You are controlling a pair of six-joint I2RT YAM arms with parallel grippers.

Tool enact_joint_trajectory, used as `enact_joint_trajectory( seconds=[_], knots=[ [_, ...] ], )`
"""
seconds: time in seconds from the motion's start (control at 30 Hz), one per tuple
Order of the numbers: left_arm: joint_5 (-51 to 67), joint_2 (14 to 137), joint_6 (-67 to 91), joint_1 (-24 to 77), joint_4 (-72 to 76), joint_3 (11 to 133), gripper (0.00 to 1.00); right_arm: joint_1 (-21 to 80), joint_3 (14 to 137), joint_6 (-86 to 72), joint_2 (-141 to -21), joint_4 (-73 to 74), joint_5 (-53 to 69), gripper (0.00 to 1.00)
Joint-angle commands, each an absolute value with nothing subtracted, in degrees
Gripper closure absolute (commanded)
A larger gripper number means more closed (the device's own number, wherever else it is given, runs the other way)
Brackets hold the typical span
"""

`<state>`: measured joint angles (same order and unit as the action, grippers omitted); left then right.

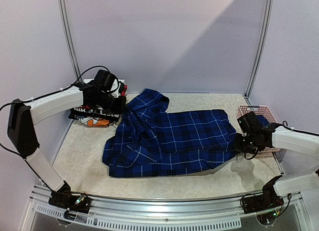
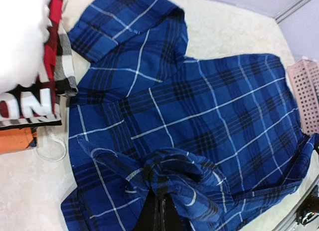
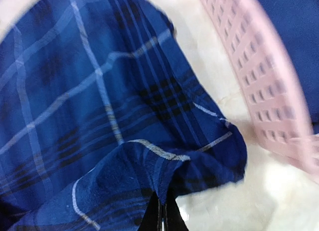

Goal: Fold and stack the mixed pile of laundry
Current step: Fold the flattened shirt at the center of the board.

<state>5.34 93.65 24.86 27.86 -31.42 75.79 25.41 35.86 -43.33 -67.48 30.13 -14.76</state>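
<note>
The dark-blue plaid shirt (image 1: 174, 141) lies spread across the middle of the table, rumpled at its left side. My left gripper (image 1: 119, 105) is at the shirt's far-left part, shut on a bunched fold of plaid cloth (image 2: 199, 101), with its jaws (image 2: 160, 198) pinched together. My right gripper (image 1: 238, 143) is at the shirt's right edge beside the basket, shut on a plaid fold (image 3: 75, 91), with its jaws (image 3: 162, 203) closed. A plain navy cloth (image 3: 294, 21) shows beyond the basket wall; no print is visible on it.
A pink lattice basket (image 1: 259, 111) stands at the right edge, close to my right gripper, and shows in both wrist views (image 2: 305, 91) (image 3: 259, 76). A stack of folded white, black and red-lettered garments (image 1: 94, 116) sits at the back left beside my left gripper (image 2: 35, 101).
</note>
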Motion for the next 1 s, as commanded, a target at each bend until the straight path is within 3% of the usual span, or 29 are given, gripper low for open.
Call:
enact_joint_trajectory(
  seconds=[0.0, 0.23, 0.8, 0.97],
  knots=[
    [3.1, 85.5, 25.4, 28.7, -35.5, 75.4, 1.0, 25.1, 40.7, -42.1, -55.9, 42.0, -16.4, 1.0],
    [-2.7, 74.3, 25.1, 28.7, -42.3, 77.7, 1.0, 25.1, 43.8, -42.8, -44.1, 49.4, -18.7, 1.0],
    [-2.0, 70.3, 24.9, 35.1, -45.9, 80.1, 1.0, 25.1, 45.5, -41.5, -41.4, 50.1, -20.2, 1.0],
    [-3.1, 71.9, 25.9, 35.8, -46.9, 80.0, 1.0, 25.1, 43.0, -41.1, -46.4, 46.2, -18.3, 1.0]
  ],
)
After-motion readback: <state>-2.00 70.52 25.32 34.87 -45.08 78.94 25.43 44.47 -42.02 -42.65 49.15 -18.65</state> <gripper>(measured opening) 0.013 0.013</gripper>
